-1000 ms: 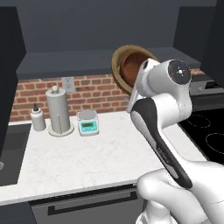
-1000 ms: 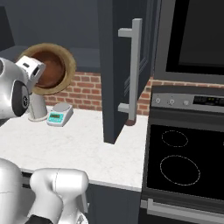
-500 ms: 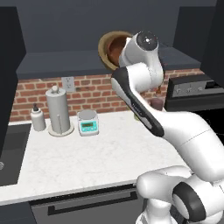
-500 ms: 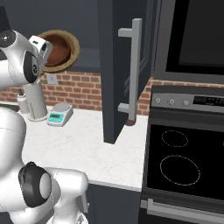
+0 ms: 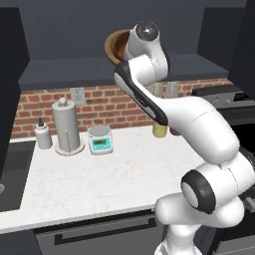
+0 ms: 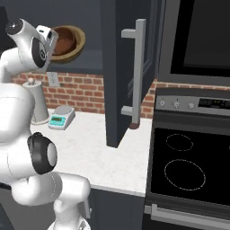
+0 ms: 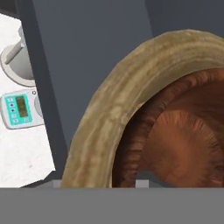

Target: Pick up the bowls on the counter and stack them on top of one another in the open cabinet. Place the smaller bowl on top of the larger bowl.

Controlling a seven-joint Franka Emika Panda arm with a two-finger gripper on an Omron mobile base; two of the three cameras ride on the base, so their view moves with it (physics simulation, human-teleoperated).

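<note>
- Clearly the larger bowl is carried high, tipped on edge at the mouth of the open cabinet, above the front edge of its shelf floor.
- Its end effector sits against the bowl's rim in the right base view; the fingers are hidden, so I judge it is clamped on the rim, though the grip itself cannot be made out.
- From the hand view, the thick tan rim fills the frame just ahead of the hand, the browner smaller bowl inside it turned toward the camera.
- Relative to the cabinet, the bowl's opening faces sideways, not up; the coming move, I judge, needs it tilted level and eased further over the shelf floor.
- Below the cabinet, the counter holds a paper towel stand and a kitchen scale.
- The dark smaller bowl can be picked out inside the larger one.
</note>
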